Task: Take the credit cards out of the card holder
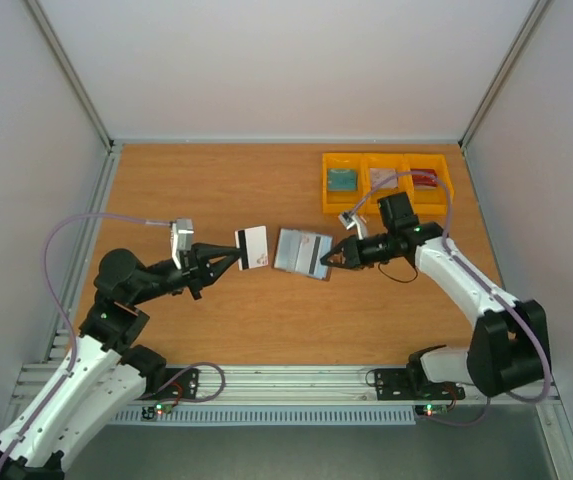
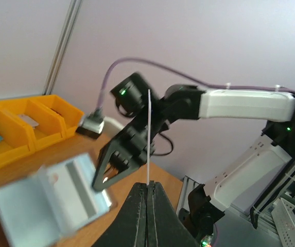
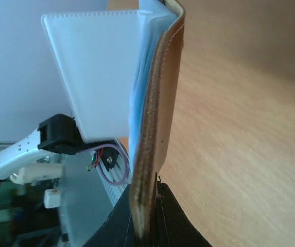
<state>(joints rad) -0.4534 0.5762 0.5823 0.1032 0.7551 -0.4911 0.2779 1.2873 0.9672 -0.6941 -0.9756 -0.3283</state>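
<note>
Yellow bins point(image 1: 326, 186) at table point(image 1: 216, 190) far-right corner.

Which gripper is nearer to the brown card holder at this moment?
Right. The right gripper clamps one edge of the card holder; the left gripper is apart from it on the other side, holding a whitish card.

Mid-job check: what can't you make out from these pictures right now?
- How many cards remain in the holder: too small in the top view, blurred in the left wrist view, edge-on in the right wrist view.
- Face of the card in the left tool: edge-on in the left wrist view, too small from above.
- Contents of the bins: tiny from above, cut off by the left wrist view's edge.
</note>
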